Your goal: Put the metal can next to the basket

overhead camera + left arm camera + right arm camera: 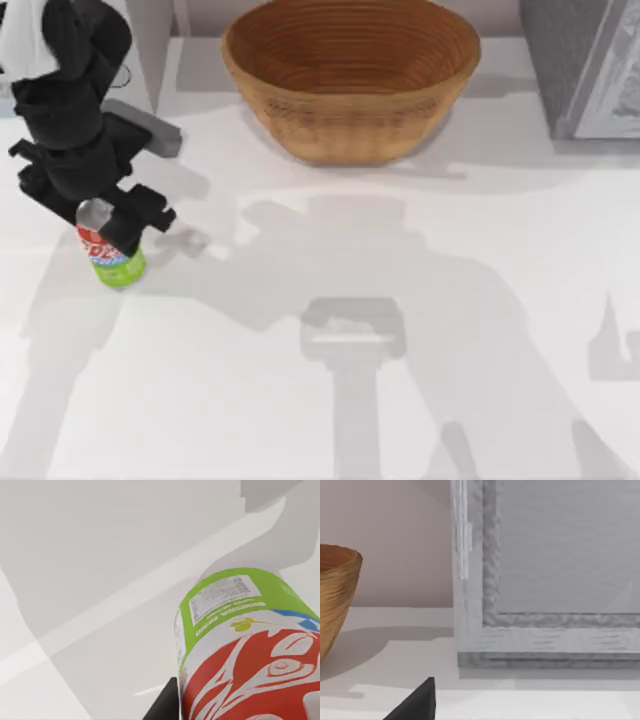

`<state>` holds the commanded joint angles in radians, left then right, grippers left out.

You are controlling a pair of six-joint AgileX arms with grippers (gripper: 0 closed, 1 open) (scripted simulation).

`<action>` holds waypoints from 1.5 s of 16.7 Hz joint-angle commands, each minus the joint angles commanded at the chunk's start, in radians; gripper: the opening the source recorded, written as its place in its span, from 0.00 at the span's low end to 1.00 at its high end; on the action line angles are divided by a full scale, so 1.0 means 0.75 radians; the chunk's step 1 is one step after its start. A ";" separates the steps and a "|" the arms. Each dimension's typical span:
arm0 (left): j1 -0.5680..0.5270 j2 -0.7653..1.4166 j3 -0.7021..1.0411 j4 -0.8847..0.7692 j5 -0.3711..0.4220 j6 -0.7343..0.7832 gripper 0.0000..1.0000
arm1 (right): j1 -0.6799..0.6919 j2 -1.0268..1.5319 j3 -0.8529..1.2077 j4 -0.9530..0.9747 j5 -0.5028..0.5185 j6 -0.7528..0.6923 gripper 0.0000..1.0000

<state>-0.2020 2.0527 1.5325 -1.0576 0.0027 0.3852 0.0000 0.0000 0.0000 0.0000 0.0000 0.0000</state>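
Can: the metal can [250, 650] sits closest to my left wrist camera, its red patterned band, thin blue stripe and green base with a white label panel all showing; from above, the can [110, 255] stands at the table's left side, silver top tilted slightly toward the arm, green base low.
Left gripper: my left gripper [118, 222] is closed on the can's upper part, black fingers on either side of the silver top; one dark finger [162, 705] edges into the wrist view beside the can.
Basket: the basket [350, 75] rests at the far middle of the table, well apart from the can, brown and ringed inside; its side wall [335, 600] shows in the right wrist view.
Right gripper: a black tip [417, 702] pokes into the right wrist view; I cannot tell whether those fingers are open or closed.
Surface: the table [300, 420] is plain white, crossed by soft grey shadows of the arms, with a darker shadow under the basket.
Room: a grey framed panel [545, 575] stands on the table's far right corner, near the basket; a pale pinkish wall [395, 540] rises behind the table.
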 joint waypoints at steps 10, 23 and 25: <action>-0.378 0.116 0.235 -0.125 0.001 -1.062 0.00 | 0.000 0.000 0.000 0.000 0.000 0.000 1.00; -0.429 0.126 0.237 -0.101 0.000 -1.174 0.00 | 0.000 0.000 0.000 0.000 0.000 0.000 1.00; -0.430 0.127 0.234 -0.095 -0.001 -1.175 0.00 | 0.000 0.000 0.000 0.000 0.000 0.000 1.00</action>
<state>-0.5246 2.1481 1.7079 -1.1291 0.0024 -0.4959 0.0000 0.0000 0.0000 0.0000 0.0000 0.0000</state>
